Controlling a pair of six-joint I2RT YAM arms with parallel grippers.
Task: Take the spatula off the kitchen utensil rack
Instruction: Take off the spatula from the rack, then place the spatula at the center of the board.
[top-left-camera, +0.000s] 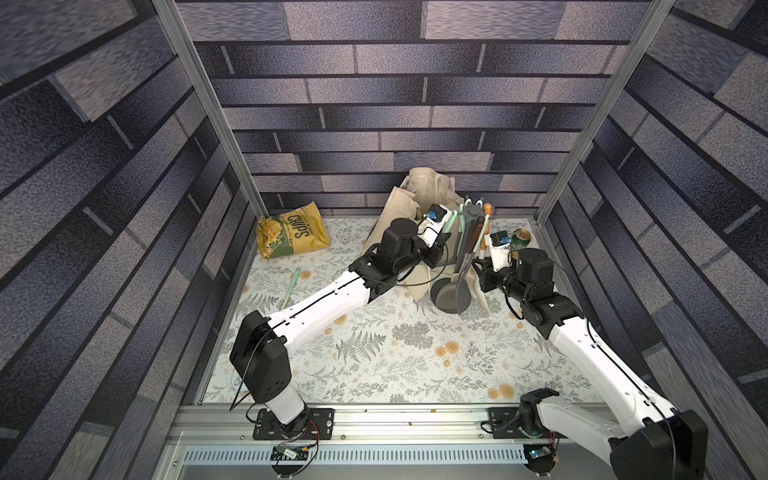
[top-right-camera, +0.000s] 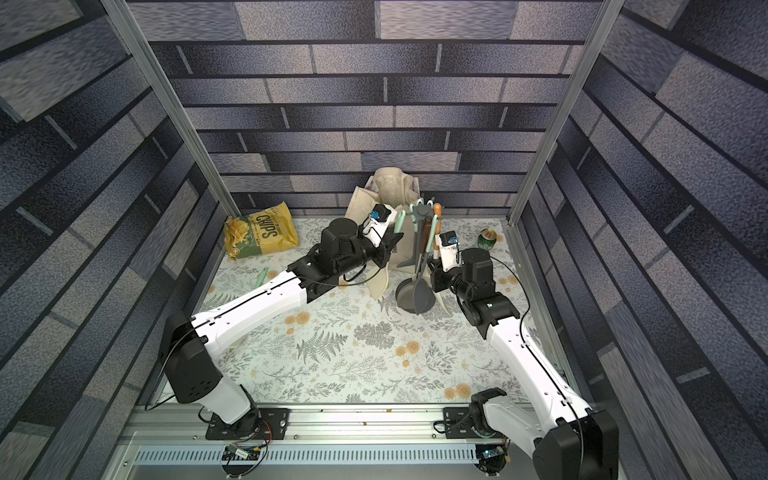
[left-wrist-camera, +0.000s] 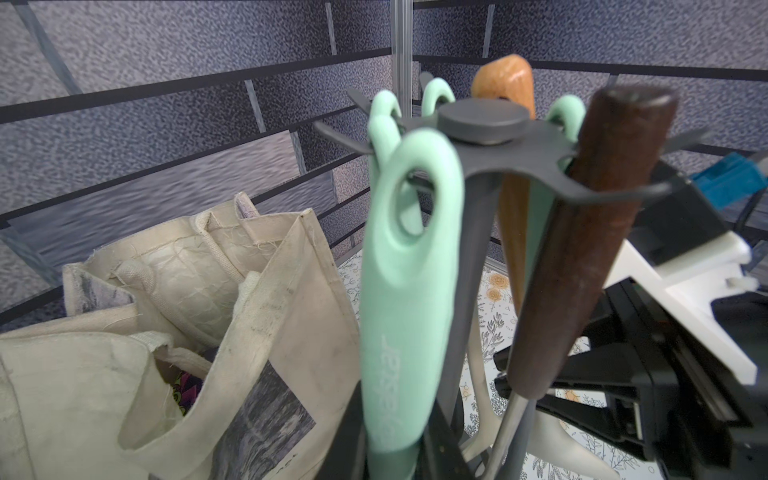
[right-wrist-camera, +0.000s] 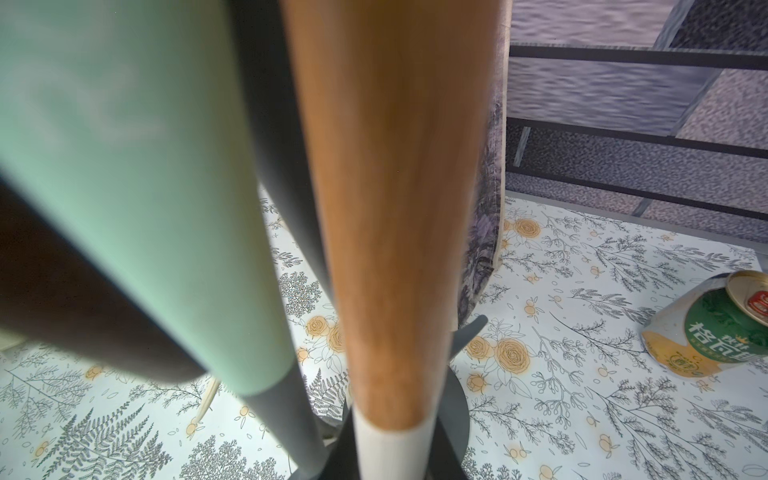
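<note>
I read this as early in the job: the grip looks made, but the lift has not begun. The rack (top-left-camera: 472, 214) stands upright toward the back of the table (top-left-camera: 415, 365). I take the spatula (right-wrist-camera: 395, 208) to be the mint-handled tool with the pale head. It hangs from the rack with its handle top up among the hook spokes.

My right gripper (right-wrist-camera: 392, 453) is clamped low on a light wooden handle, where wood meets white. My left gripper (left-wrist-camera: 395, 451) has its jaws closed in on the spatula, hanging on the side of the rack nearest that arm. I judge that the right gripper's hold steadies the rack.

The main work is left: raise the handle clear of the spokes, then carry it away without tipping the rack or dragging the neighbouring tools.
</note>
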